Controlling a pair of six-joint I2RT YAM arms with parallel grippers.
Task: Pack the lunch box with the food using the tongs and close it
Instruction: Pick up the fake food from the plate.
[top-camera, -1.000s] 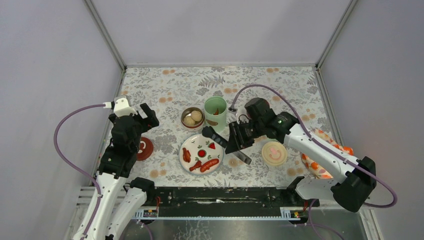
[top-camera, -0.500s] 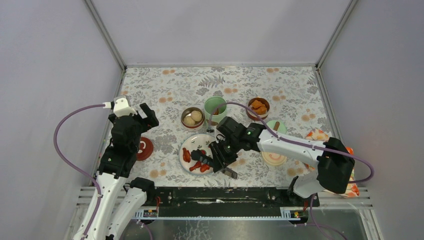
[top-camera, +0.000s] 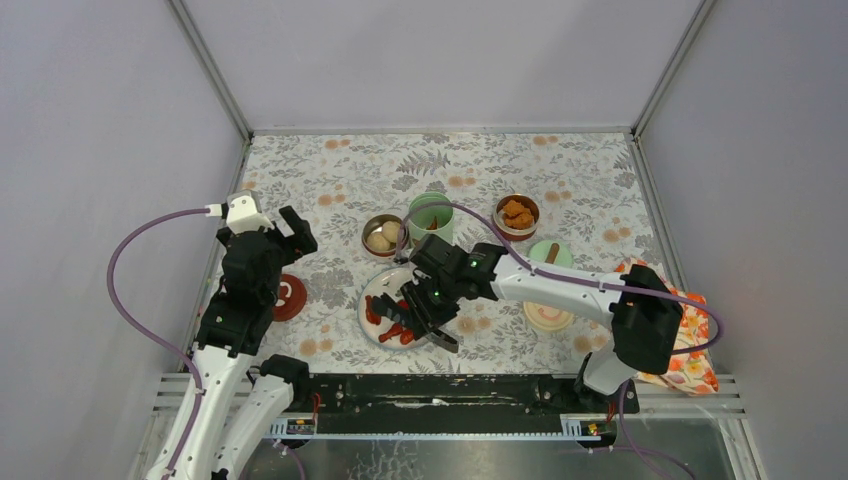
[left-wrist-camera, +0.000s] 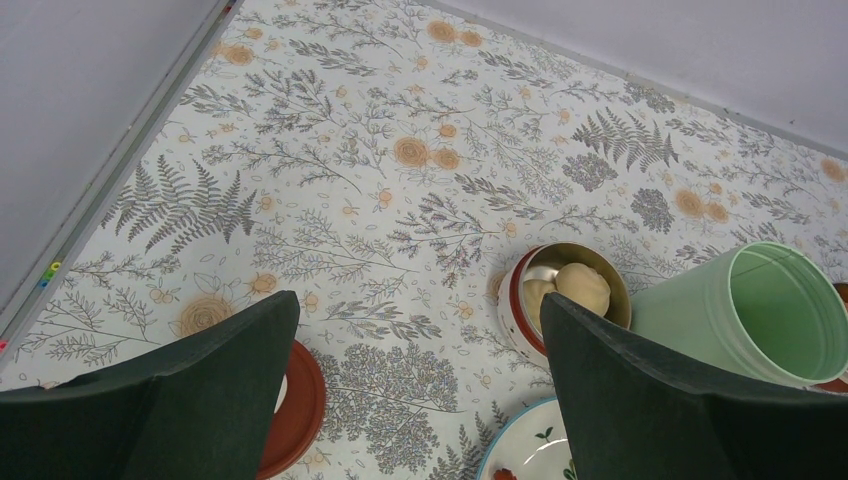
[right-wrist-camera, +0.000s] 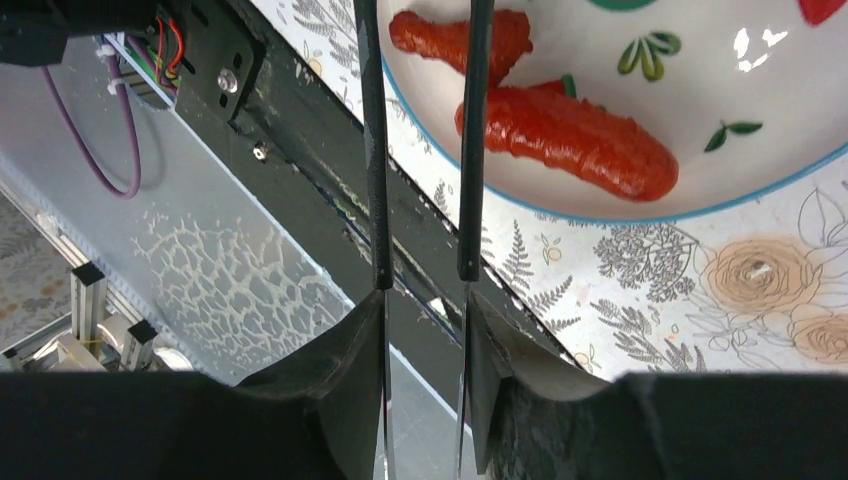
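On the worktop (top-camera: 330, 170), the open jar (left-wrist-camera: 690, 315) stands just behind the plate (right-wrist-camera: 700, 90). The left hand (left-wrist-camera: 418, 315) hangs spread wide near the worktop's left edge. The right hand (right-wrist-camera: 422, 300) pinches the tongs (right-wrist-camera: 373, 150), whose arms reach over the sausages (right-wrist-camera: 570, 140) on the plate.

The right pincer (right-wrist-camera: 425, 300) has swung leftward, carrying the tongs (right-wrist-camera: 371, 150) over the sausages (right-wrist-camera: 570, 145) on the plate (right-wrist-camera: 700, 80).

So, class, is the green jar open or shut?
Open. The jar has no lid on; the left wrist view looks into its mouth, and its green lid lies apart, to its right.
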